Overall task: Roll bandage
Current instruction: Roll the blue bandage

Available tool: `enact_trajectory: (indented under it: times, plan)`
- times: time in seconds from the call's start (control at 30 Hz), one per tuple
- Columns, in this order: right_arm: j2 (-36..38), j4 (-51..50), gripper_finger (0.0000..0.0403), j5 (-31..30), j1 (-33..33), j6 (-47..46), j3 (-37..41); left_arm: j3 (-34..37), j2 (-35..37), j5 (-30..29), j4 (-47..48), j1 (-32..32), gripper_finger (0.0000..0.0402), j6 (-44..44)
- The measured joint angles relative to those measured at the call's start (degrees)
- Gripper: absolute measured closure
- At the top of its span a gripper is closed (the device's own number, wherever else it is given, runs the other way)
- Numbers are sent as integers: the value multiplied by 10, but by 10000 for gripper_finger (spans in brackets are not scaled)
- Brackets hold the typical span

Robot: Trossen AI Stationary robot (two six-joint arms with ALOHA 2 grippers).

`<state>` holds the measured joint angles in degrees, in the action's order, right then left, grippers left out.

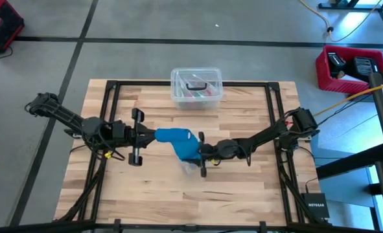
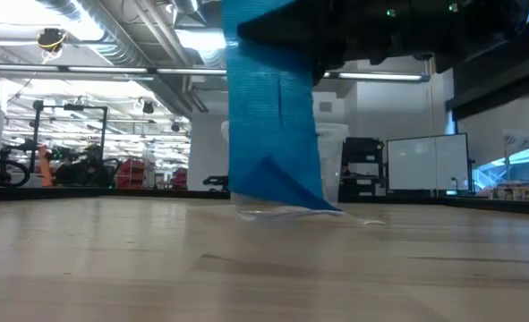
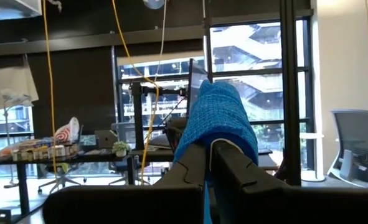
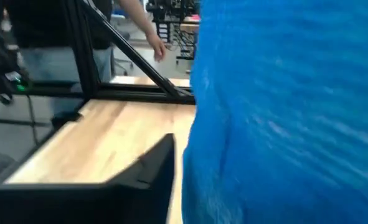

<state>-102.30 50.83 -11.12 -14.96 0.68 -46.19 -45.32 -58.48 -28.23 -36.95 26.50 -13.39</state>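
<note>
Mid-table, lifted — bandage (image 1: pixel 178 142) spans both grippers, tail hanging to the table (image 1: pixel 243 188). Left gripper (image 1: pixel 151 136) fingers clamped on one end; right gripper (image 1: pixel 199 153) grip unclear. Rolling looks underway — next wants tension kept.

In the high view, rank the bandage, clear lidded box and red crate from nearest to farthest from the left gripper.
From the left gripper:
1. Bandage, in its fingers.
2. Clear lidded box, at the table's far edge.
3. Red crate, on the floor beyond the right arm.

blue bandage (image 2: pixel 273 116) hanging, tip touching table (image 2: pixel 112 259)
</note>
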Motion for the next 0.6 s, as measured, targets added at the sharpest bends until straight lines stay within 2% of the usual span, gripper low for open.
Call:
enact_trajectory:
  times: [0.13,0.17,0.27,0.43,0.6]
  plan:
    - [0,-20,372,-19,-9,48,0,0,0,0,0,0,400,0]
    - [2,-24,387,-27,-15,69,0,0,1,-1,-3,-1,400,-1]
    - [9,-14,385,-64,-35,91,0,-5,8,-19,-9,-1,400,-28]
    - [19,-16,397,-77,-69,116,0,-22,30,-46,-19,-4,400,-105]
    - [19,-16,398,-131,-101,118,0,-27,34,-63,-60,-22,400,-177]
